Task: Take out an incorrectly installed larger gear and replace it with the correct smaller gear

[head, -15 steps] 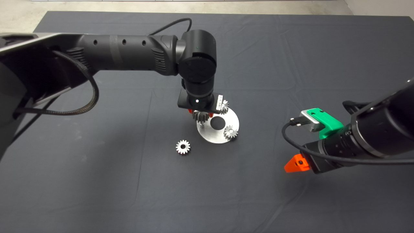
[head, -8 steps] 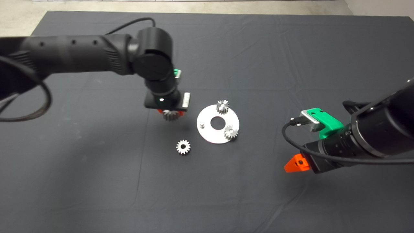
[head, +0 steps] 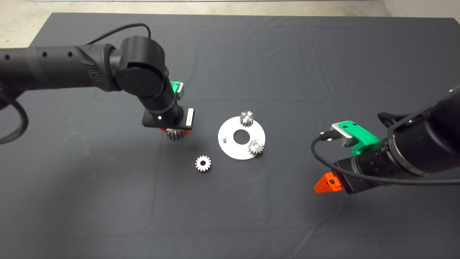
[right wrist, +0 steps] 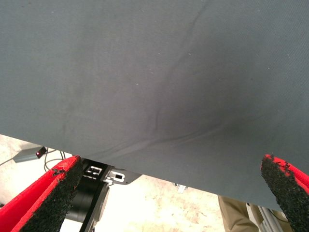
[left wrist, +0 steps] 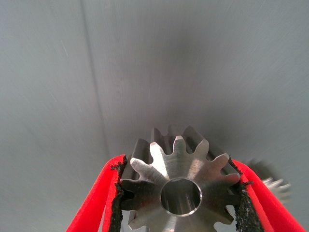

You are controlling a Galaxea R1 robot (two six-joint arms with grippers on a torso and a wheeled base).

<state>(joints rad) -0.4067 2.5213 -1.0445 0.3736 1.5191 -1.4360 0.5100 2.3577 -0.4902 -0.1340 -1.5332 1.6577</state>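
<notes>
Gears, four: larger gear (head: 175, 135), clamped in left gripper (head: 175, 133) above the mat (head: 287, 54), left of the plate (head: 230, 149); two on the plate; smaller gear (head: 203, 163) loose just beside it. Right gripper (right wrist: 169, 198), one, jaws wide apart, parked at right.

dark mat (head: 287, 54) (creased) | round metal plate (head: 230, 149) | floor (head: 21, 18)
</notes>
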